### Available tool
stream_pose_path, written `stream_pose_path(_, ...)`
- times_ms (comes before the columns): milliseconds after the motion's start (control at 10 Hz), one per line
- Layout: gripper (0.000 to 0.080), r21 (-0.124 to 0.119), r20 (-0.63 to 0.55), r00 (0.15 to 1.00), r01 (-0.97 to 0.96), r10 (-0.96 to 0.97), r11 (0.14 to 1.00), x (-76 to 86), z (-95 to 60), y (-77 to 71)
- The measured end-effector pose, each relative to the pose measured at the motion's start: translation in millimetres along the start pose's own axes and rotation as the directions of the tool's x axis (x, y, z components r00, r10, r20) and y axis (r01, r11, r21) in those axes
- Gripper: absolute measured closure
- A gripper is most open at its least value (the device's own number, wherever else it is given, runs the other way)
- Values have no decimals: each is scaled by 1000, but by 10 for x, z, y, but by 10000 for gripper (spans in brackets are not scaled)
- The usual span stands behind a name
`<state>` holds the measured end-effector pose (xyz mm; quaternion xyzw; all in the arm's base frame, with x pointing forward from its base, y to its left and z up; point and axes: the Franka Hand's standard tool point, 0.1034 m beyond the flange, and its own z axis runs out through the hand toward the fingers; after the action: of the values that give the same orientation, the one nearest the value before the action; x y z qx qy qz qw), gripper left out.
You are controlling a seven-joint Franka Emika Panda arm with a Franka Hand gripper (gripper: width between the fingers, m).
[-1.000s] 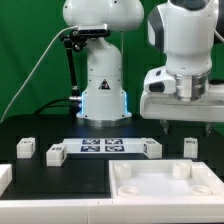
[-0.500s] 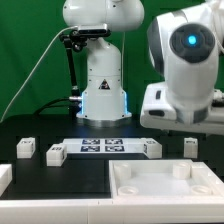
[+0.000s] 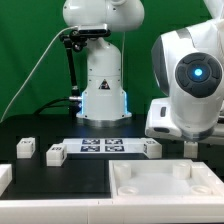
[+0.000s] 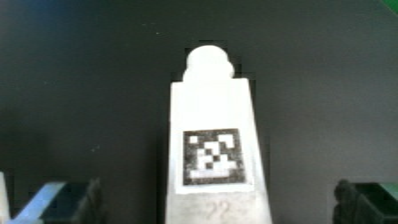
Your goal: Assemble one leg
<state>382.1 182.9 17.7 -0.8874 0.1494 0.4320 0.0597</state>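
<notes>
Nearest me, along the surface's front edge, sits the big white square panel (image 3: 150,195) with raised corner sockets, untouched. Just beyond it, toward the edge on the exterior view's right, the arm (image 3: 195,85) hangs low over one leg (image 4: 214,110). I take this as the pick-up step: lined up, not yet gripped. The wrist view shows the jaws spread wide, one dark tip on each side of the leg, both clear of it. The next move, I reckon, calls for a straight drop and a square squeeze across the narrow sides, so the leg doesn't twist. It lies lengthwise between the jaws, a slim white block with a rounded peg at one end and a black-and-white tag facing the wrist camera. The other legs (image 3: 55,153) share its row, flanking the marker board (image 3: 103,146) mid-surface.
</notes>
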Motion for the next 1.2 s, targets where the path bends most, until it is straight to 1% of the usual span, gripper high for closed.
stream_pose_path(300, 151, -14, 8, 1000, -4, 4, 1000, -20, 144, 32)
stream_pose_path(600, 151, -19, 12, 1000, -7, 7, 1000, -30, 169, 51)
stream_pose_path(700, 262, -18, 13, 1000, -7, 7, 1000, -29, 169, 53)
stream_pose_path(800, 400, -18, 13, 1000, -7, 7, 1000, -29, 169, 53)
stream_pose_path(900, 400, -18, 13, 1000, -7, 7, 1000, -29, 169, 52)
stream_pose_path(1000, 510, -18, 12, 1000, -7, 7, 1000, -29, 169, 52)
stream_pose_path(1200, 510, -18, 13, 1000, -7, 7, 1000, -29, 169, 53)
